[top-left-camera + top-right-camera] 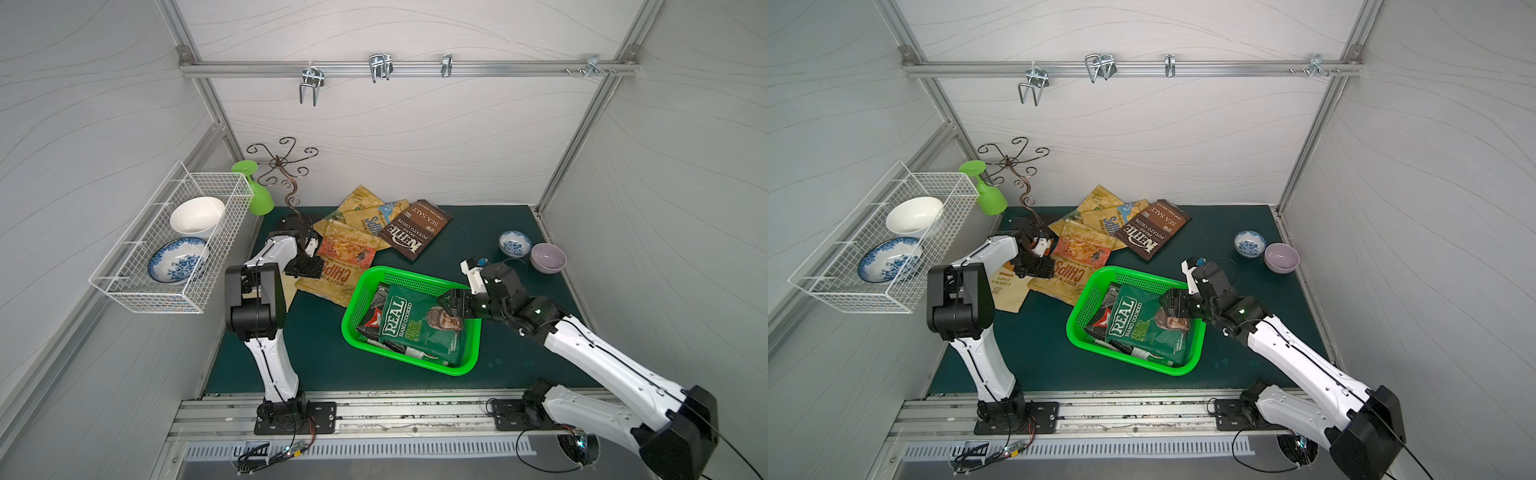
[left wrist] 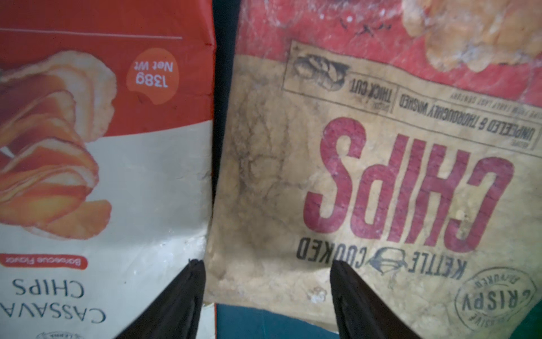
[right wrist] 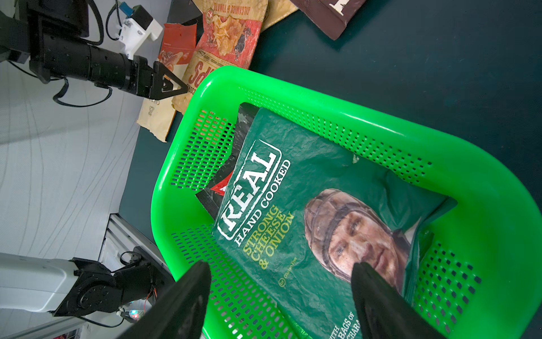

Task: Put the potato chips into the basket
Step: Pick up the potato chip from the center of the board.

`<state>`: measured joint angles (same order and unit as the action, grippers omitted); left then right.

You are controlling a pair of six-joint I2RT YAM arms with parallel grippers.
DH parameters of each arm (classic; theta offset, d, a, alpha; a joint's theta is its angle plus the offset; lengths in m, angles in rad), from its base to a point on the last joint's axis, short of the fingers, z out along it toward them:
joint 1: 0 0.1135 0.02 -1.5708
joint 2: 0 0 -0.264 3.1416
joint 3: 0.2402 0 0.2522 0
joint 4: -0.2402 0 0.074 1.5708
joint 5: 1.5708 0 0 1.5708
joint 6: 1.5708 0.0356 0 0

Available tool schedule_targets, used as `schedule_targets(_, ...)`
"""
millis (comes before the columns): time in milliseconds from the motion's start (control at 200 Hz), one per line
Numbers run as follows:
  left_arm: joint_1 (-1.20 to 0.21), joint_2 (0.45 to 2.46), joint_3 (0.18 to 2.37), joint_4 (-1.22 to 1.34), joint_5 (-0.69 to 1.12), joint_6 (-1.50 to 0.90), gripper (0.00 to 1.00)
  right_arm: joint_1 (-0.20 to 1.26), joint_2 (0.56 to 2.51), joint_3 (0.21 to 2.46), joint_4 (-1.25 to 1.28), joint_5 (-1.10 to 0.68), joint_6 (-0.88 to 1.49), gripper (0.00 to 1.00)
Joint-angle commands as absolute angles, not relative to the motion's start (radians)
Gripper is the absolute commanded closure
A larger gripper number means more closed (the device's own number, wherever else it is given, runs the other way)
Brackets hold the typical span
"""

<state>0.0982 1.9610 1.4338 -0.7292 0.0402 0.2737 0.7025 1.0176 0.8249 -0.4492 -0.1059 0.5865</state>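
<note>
As the tan chips bag [image 2: 381, 176] lies just ahead of the spread left end effector [image 2: 267, 262], its light, crinkly near edge is judged best pinched; right end effector [image 3: 280, 264], also spread, held above basket [image 3: 322, 97].

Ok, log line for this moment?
left gripper: open, over CHIPS bag | right gripper: open, empty, over basket | in basket: REAL bag atop black-red bag | outside: Kettle bag, CHIPS bag

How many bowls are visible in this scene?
4. A white bowl and a large blue-patterned bowl lie in the wire rack; a small blue-patterned bowl and a lilac bowl stand on the mat near the right wall. None seems hidden.
</note>
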Motion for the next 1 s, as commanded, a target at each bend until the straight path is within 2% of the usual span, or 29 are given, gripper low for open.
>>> schedule_targets(0, 0.104, 1.998, 1.496, -0.753, 0.061, 0.302, 0.32, 0.712, 1.002, 0.831, -0.44, -0.107, 0.589, 0.22)
schedule_targets(295, 0.105, 2.061, 1.55, -0.816, 0.087, 0.326, 0.36, 0.728, 1.01, 0.848, -0.452, -0.09, 0.584, 0.23)
schedule_targets(380, 0.106, 2.071, 1.555, -0.835, 0.098, 0.337, 0.44, 0.731, 1.013, 0.85, -0.453, -0.087, 0.584, 0.23)
schedule_targets(430, 0.106, 2.073, 1.553, -0.838, 0.098, 0.339, 0.52, 0.732, 1.016, 0.852, -0.453, -0.087, 0.584, 0.23)
schedule_targets(510, 0.107, 2.072, 1.544, -0.836, 0.096, 0.345, 0.54, 0.736, 1.02, 0.856, -0.454, -0.086, 0.586, 0.23)
schedule_targets(575, 0.107, 2.069, 1.538, -0.832, 0.092, 0.346, 0.62, 0.739, 1.022, 0.859, -0.455, -0.083, 0.586, 0.23)
schedule_targets(640, 0.107, 2.062, 1.531, -0.826, 0.088, 0.345, 0.64, 0.744, 1.023, 0.861, -0.454, -0.081, 0.586, 0.23)
schedule_targets(720, 0.107, 2.047, 1.522, -0.816, 0.081, 0.345, 0.72, 0.748, 1.022, 0.862, -0.454, -0.077, 0.586, 0.23)
schedule_targets(805, 0.106, 2.024, 1.512, -0.802, 0.066, 0.344, 0.73, 0.752, 1.023, 0.865, -0.459, -0.075, 0.587, 0.23)
schedule_targets(911, 0.107, 1.993, 1.501, -0.787, 0.046, 0.347, 0.82, 0.756, 1.022, 0.869, -0.462, -0.07, 0.587, 0.23)
schedule_targets(971, 0.107, 1.978, 1.497, -0.787, 0.042, 0.348, 0.83, 0.757, 1.02, 0.87, -0.463, -0.066, 0.586, 0.23)
schedule_targets(991, 0.107, 1.973, 1.496, -0.787, 0.041, 0.348, 0.87, 0.758, 1.018, 0.87, -0.463, -0.065, 0.587, 0.23)
